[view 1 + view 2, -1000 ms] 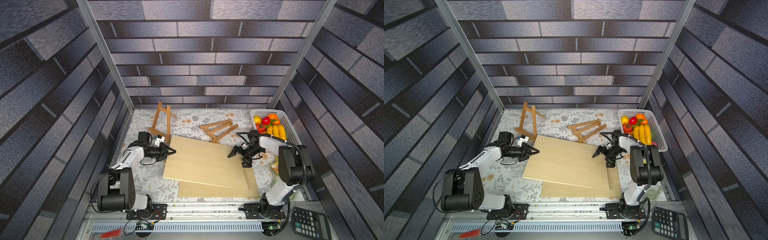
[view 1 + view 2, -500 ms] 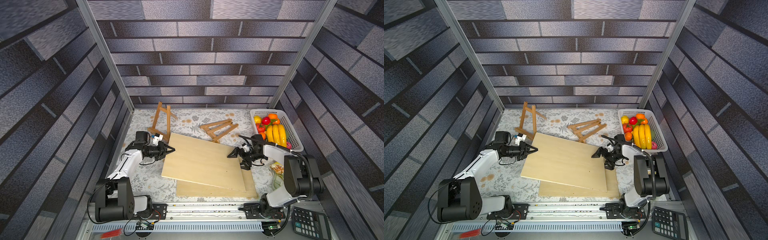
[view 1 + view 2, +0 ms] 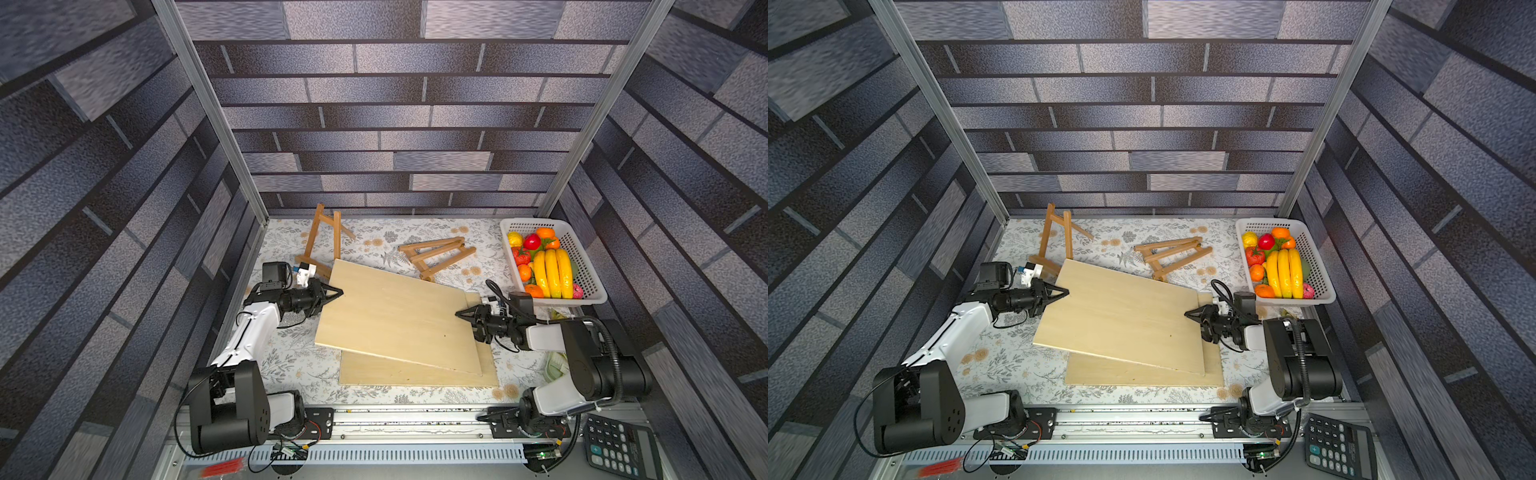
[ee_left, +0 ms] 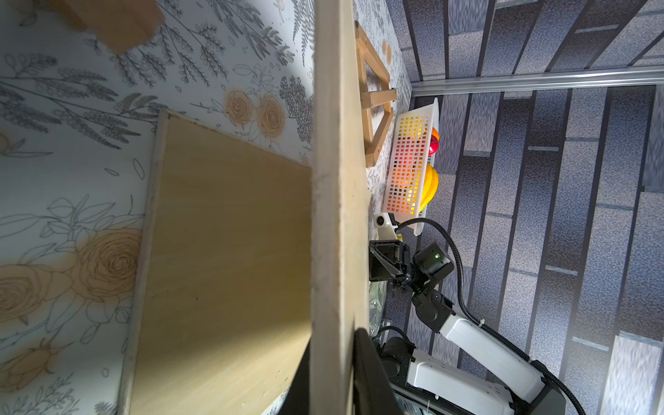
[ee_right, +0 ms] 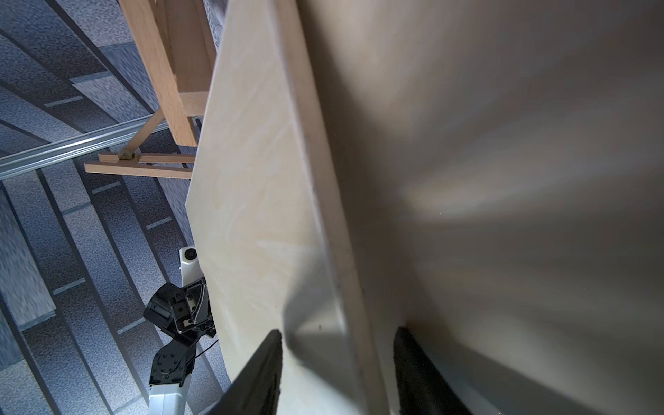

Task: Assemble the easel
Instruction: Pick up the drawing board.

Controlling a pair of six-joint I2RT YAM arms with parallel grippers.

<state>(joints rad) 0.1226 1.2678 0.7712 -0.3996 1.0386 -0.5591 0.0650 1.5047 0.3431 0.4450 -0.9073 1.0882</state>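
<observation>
Where the upper board (image 3: pixel 395 316) overlaps, the lower board (image 3: pixel 415 374) lies mostly hidden.

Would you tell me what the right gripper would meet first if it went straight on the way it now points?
The tilted upper board: its edge sits between the open jaws of the right gripper and would likely bottom out there. How deep it sits is unclear.

Grey brick-patterned panels (image 3: pixel 395 124) wall in three sides, joined by slanting aluminium posts (image 3: pixel 208 116). The floor is a pale floral cloth (image 3: pixel 291 361), evenly lit; a metal rail (image 3: pixel 415 420) borders one edge.
</observation>
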